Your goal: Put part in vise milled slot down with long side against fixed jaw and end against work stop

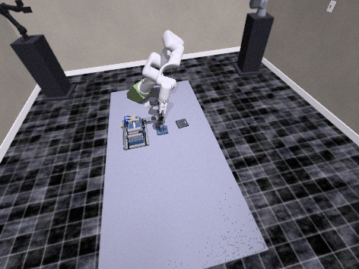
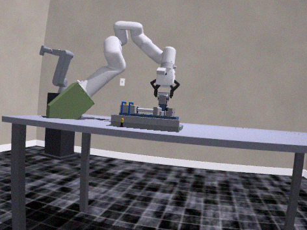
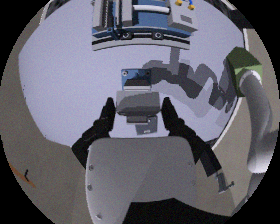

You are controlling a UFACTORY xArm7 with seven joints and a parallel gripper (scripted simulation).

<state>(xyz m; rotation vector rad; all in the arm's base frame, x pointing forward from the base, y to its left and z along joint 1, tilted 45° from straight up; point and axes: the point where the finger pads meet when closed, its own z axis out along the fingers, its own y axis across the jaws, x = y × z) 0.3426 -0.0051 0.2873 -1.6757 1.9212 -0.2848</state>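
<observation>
The pincer, its fingers spread wide and holding nothing, hangs straight above the part, which rests in the blue V-block on the counter beside the vise, its long axis apparently crosswise between the fingers.

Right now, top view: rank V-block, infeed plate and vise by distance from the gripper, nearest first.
1. V-block, directly under the open gripper.
2. Infeed plate, on the table off to the image right.
3. Vise, image left; only slightly farther than the plate.
</observation>
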